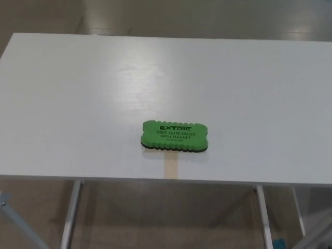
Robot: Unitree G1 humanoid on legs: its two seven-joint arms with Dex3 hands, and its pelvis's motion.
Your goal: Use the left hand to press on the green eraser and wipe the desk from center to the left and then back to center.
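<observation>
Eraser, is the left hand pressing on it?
No, the eraser lies alone on the desk, with no hand in view.

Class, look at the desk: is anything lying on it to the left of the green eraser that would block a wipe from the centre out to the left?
Nothing visible does. The green eraser is the only object on the white desk.

White desk (78,104) (metal legs (70,218)) over glossy floor (155,15)
</observation>
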